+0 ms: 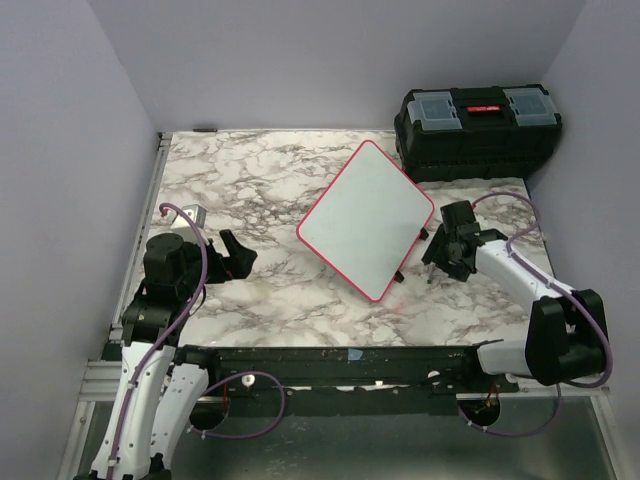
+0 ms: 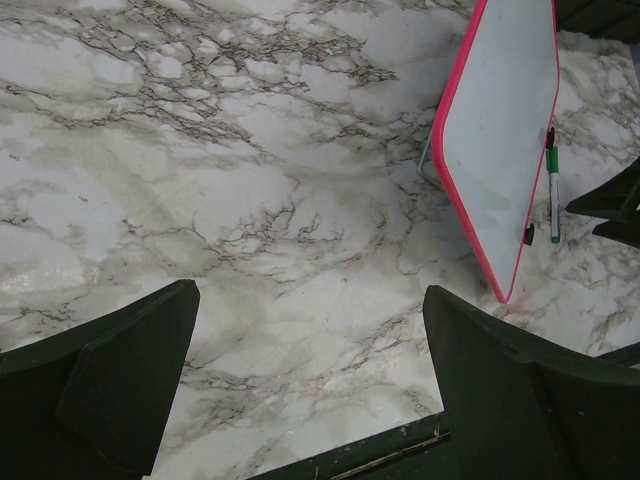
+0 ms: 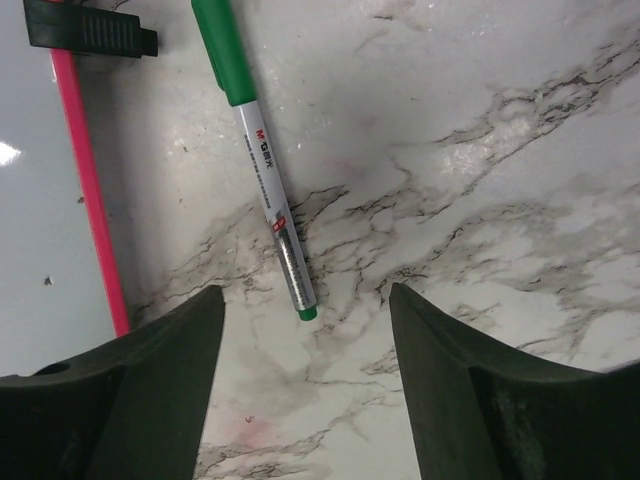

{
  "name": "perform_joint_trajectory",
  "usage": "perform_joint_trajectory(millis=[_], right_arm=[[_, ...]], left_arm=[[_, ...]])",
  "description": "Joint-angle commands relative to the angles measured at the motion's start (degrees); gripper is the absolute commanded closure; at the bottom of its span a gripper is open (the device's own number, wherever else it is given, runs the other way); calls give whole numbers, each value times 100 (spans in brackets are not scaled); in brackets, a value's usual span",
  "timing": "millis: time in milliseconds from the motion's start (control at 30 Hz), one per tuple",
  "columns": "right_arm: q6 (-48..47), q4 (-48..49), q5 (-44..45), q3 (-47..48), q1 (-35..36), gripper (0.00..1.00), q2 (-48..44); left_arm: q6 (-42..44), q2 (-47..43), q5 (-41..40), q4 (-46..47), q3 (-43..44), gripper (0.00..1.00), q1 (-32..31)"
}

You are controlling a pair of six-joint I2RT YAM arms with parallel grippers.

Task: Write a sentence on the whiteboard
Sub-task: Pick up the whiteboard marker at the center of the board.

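We see pale lilac walls (image 1: 300,60) closing round a white, grey-veined marble table (image 1: 250,180) on three sides. A black toolbox (image 1: 478,130) sits at its far right corner. Light is soft, even.

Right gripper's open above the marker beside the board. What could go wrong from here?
1. The marker lies flat on the table, close to the red rim of the whiteboard. The right gripper may catch that rim as it closes, or roll the marker away.
2. The cap looks still on, so nothing writes until it is pulled.
3. The left gripper is open over bare table, apart from the whiteboard, which may slide under writing pressure.
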Motion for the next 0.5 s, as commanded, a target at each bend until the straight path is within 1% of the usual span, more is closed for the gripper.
perform_joint_trajectory(millis=[0,267,467], right_arm=[[-178,265,342,45,-26,34,299],[-341,390,491,313,-30,50,955],[-507,524,553,444,-26,57,1355]], left_arm=[[-1,-27,-202,-128,-29,3,-82],[-18,-54,-300,-137,-30,3,-154],[-18,-65,-365,-154,-25,3,-189]])
